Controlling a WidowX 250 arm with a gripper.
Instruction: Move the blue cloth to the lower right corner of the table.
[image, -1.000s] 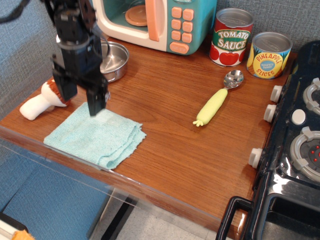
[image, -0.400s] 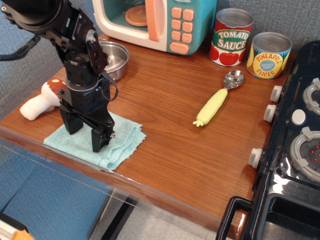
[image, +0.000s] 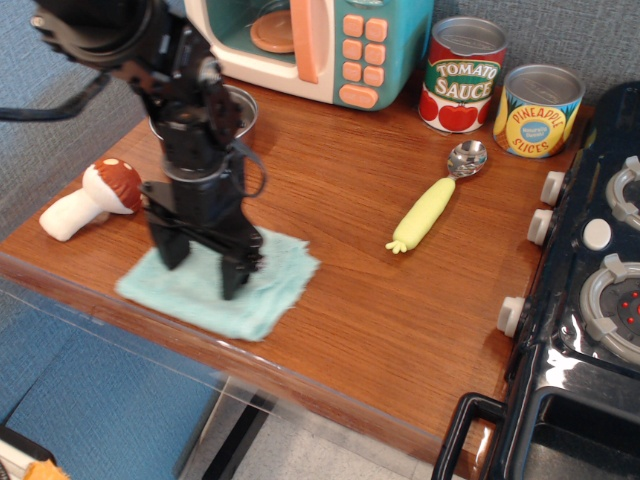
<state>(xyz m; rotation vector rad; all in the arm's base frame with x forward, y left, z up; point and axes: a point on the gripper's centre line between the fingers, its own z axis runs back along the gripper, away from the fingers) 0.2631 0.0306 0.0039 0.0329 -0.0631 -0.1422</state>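
The blue cloth (image: 278, 287) lies flat near the front left of the table (image: 400, 320), partly under the arm. My black gripper (image: 203, 265) stands upright on the cloth's middle. Its two fingers are spread apart and both tips press into the fabric. The cloth's centre is hidden behind the fingers.
A toy mushroom (image: 82, 200) lies left of the cloth. A steel pot (image: 238, 108) sits behind the arm, next to a toy microwave (image: 320, 40). A yellow-handled spoon (image: 430, 205), tomato sauce can (image: 462, 75) and pineapple can (image: 538, 110) are to the right. A black toy stove (image: 590, 300) fills the right edge.
The gripper came down onto the cloth, then shifted right. The cloth slid right with it, away from the mushroom.
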